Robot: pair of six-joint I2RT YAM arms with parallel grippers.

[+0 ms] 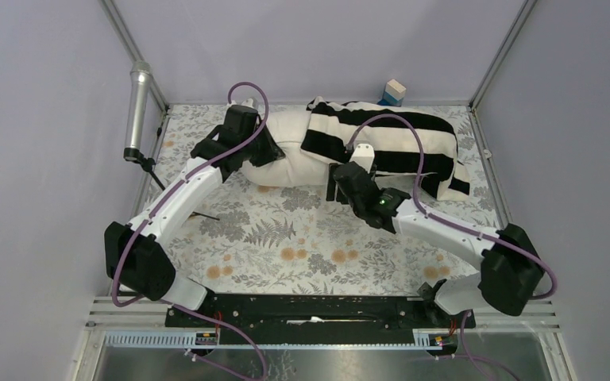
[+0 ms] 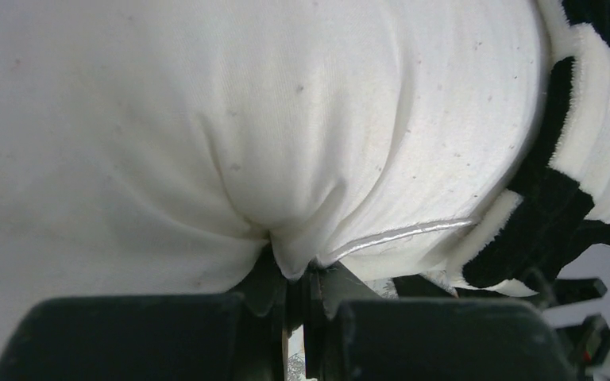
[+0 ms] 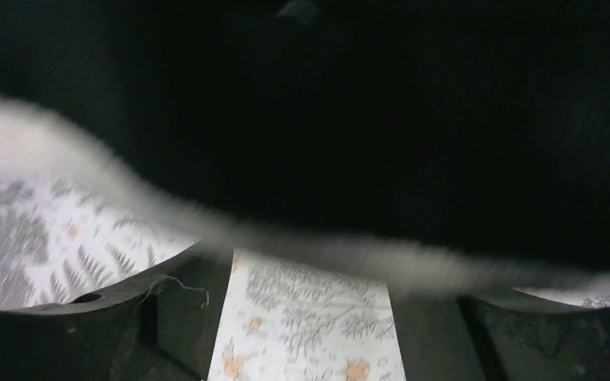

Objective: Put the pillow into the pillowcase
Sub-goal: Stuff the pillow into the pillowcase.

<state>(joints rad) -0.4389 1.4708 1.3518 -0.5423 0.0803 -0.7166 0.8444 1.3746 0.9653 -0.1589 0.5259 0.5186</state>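
Note:
The off-white pillow [image 1: 290, 155] lies at the back of the table, with its right part inside the black-and-white striped pillowcase [image 1: 401, 139]. My left gripper [image 1: 268, 151] is at the pillow's bare left end. In the left wrist view it [image 2: 298, 274] is shut on a pinch of the pillow's fabric [image 2: 230, 135], and the pillowcase's edge [image 2: 560, 198] shows to the right. My right gripper [image 1: 340, 181] is at the pillowcase's near edge by its opening. In the right wrist view it [image 3: 310, 278] is open, with dark blurred pillowcase cloth [image 3: 365, 119] just over its fingertips.
A floral table covering [image 1: 286, 238] spans the table. A small blue and tan box [image 1: 394, 92] stands at the back edge behind the pillowcase. A silver cylinder [image 1: 138, 111] hangs on the left frame post. Metal frame posts stand at the back corners.

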